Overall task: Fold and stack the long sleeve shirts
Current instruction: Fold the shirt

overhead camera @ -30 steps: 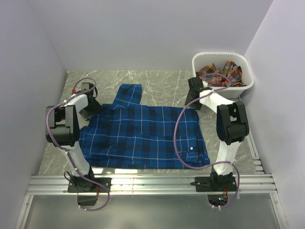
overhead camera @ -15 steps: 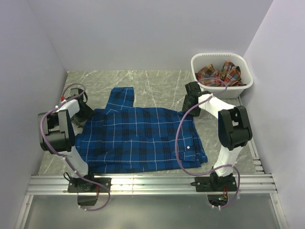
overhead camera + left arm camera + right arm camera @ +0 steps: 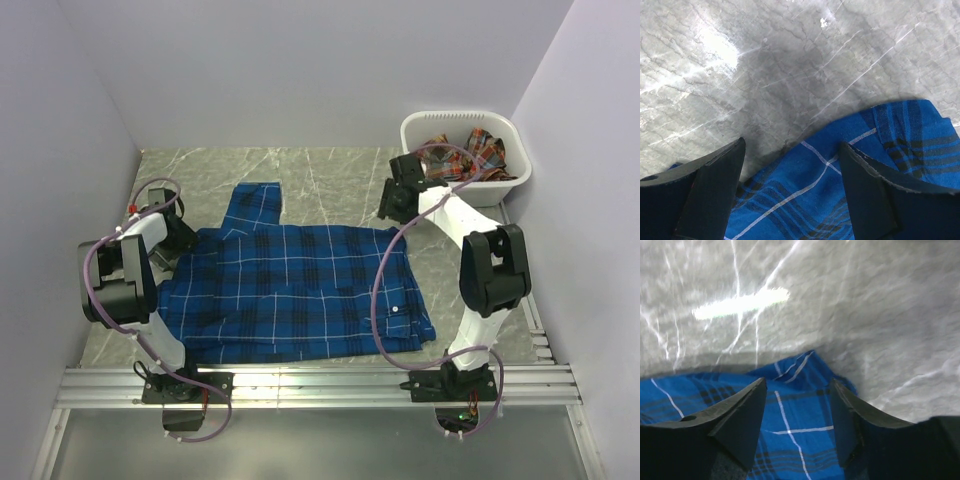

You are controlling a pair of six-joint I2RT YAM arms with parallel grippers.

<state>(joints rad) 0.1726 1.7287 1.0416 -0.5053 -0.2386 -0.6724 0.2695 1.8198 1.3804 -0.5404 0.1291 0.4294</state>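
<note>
The royal blue plaid long sleeve shirt (image 3: 300, 285) lies spread flat on the marble table, one sleeve (image 3: 253, 205) pointing to the back. My left gripper (image 3: 176, 232) hovers over its far left corner, jaws open, with blue cloth (image 3: 815, 200) lying loose below and between the fingers (image 3: 715, 185). My right gripper (image 3: 394, 203) hangs open just over the far right corner (image 3: 800, 440), nothing pinched. In the wrist views the left gripper (image 3: 792, 145) and right gripper (image 3: 797, 381) straddle the shirt's edge. A red-orange plaid shirt (image 3: 470, 152) sits crumpled in the basket.
The white plastic basket (image 3: 505, 187) stands at the back right, close behind the right arm. Walls enclose the table on the left, back and right. Bare marble (image 3: 330, 170) shows behind the shirt, and a metal rail (image 3: 320, 385) runs along the near edge.
The blue shirt has shifted left and settled flat. Both grippers have widened and let go of its far corners; the right one has drawn back toward the basket.
</note>
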